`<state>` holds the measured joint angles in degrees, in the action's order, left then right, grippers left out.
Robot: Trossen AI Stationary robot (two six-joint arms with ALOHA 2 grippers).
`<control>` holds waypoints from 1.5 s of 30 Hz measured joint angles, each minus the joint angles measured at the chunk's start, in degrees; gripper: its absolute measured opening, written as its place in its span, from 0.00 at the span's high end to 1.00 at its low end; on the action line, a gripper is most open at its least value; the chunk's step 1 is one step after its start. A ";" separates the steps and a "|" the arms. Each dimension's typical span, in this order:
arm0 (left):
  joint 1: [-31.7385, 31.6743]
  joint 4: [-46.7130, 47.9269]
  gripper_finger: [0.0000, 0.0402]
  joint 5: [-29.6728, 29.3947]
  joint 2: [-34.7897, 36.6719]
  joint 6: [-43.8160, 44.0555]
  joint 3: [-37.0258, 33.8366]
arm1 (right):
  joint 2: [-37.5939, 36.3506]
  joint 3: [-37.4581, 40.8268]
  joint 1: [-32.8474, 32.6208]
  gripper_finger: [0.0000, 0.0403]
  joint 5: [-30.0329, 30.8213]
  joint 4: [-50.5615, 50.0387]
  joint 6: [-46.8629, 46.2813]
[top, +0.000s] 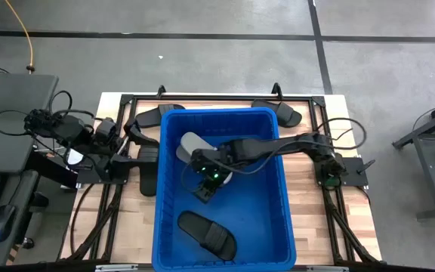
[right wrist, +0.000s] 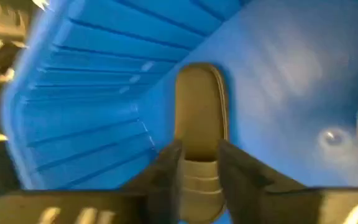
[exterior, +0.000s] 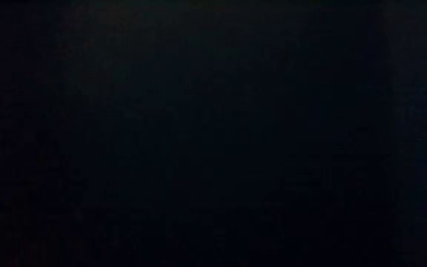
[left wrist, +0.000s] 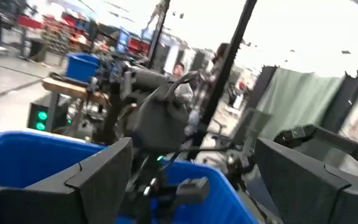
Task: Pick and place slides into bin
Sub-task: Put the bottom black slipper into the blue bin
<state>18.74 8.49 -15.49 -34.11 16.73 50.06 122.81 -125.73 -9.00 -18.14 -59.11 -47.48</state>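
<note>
Reaching: the right arm stretches from the right side of the bench (top: 316, 196) over the rim and down into the bin (top: 278, 219).
Right gripper (right wrist: 199, 163): its fingers (right wrist: 166, 168) are nearly closed, holding nothing.
Right gripper, from above: it sits near the middle of the bin, just beside a light grey slide (top: 191, 143) that lies toward the far left corner.
Other slide in the bin: a black one (top: 208, 233) lies flat on the near part of the floor, apart from the gripper.
Slides outside: black ones rest on the bench by the far left corner (top: 157, 116), the far right corner (top: 282, 113) and along the left wall (top: 148, 168).
Left gripper (left wrist: 191, 180): it waits at the left of the bin, fingers (left wrist: 101, 177) spread apart, holding nothing.
Low view: dark; nothing can be told from it.
</note>
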 joint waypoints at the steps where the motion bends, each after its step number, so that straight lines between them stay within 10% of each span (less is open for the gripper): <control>1: 0.00 -0.39 0.19 -0.75 0.28 -0.01 0.00 | -1.25 0.00 0.12 0.72 0.92 -0.34 -0.29; 12: 0.00 -2.37 0.19 -9.11 5.01 -2.17 0.02 | -15.25 0.00 0.89 0.39 16.18 -6.43 -2.12; 22: -0.02 12.84 0.19 -26.37 11.35 -5.04 0.02 | -22.71 0.00 4.36 0.38 22.17 -8.24 -0.49; 37: 0.00 36.05 0.19 -31.03 10.88 -14.15 -0.01 | -29.32 0.00 4.35 0.39 22.84 -16.37 2.89; 45: 0.00 38.03 0.19 -32.19 6.18 -8.97 0.00 | -39.28 3.75 2.43 0.39 32.37 7.50 12.96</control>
<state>18.74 46.52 -47.67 -27.93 7.76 50.06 83.54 -121.98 -6.57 14.22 -51.60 -34.53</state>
